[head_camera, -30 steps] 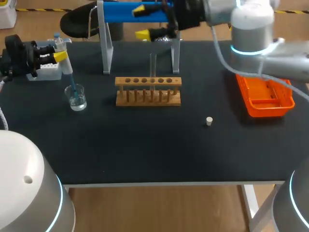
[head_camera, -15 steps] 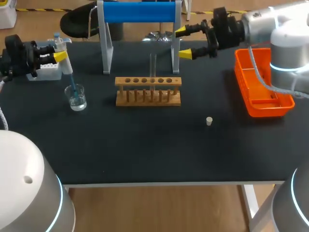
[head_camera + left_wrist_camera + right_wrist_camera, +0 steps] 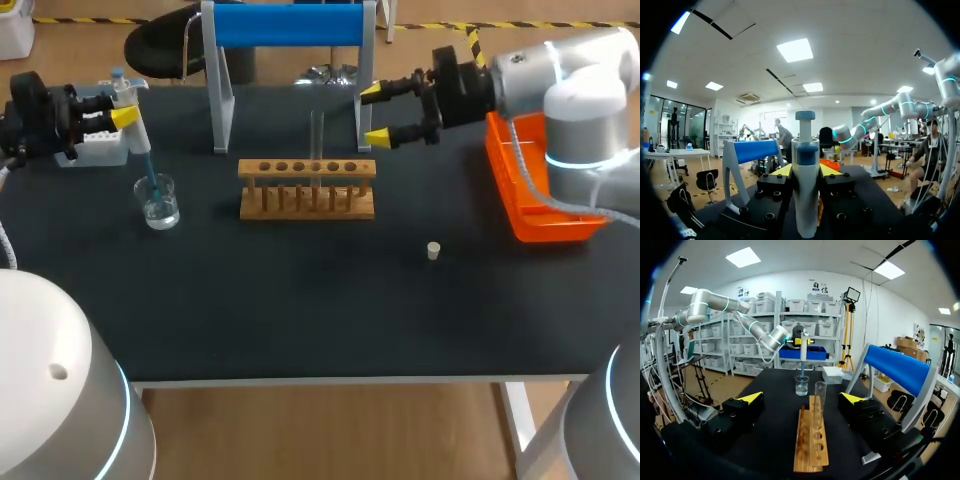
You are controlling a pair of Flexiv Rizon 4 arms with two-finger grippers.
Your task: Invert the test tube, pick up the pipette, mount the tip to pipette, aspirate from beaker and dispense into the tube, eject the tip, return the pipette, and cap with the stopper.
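Lab: tube rack [image 3: 307, 187], beaker [image 3: 159, 201], pipette [image 3: 132, 125]

Black table [image 3: 300, 300] right across. At ten o'clock, a white pipette [image 3: 137, 135] with a blue cap and a see-through blue tip, in the left gripper [image 3: 127, 103], black with yellow tips. Clear beaker [image 3: 160, 203] just under it. Dead centre, a tan wooden rack [image 3: 307, 187] with a clear tube [image 3: 317, 130]. Right gripper [image 3: 374, 115], same black and yellow, at one o'clock; bright orange tray [image 3: 560, 225] at three; a cream stopper [image 3: 433, 250] at four.

Silver arms [image 3: 565, 70] w/ cyan rings, blk end effectors [image 3: 374, 115], yellow tips.
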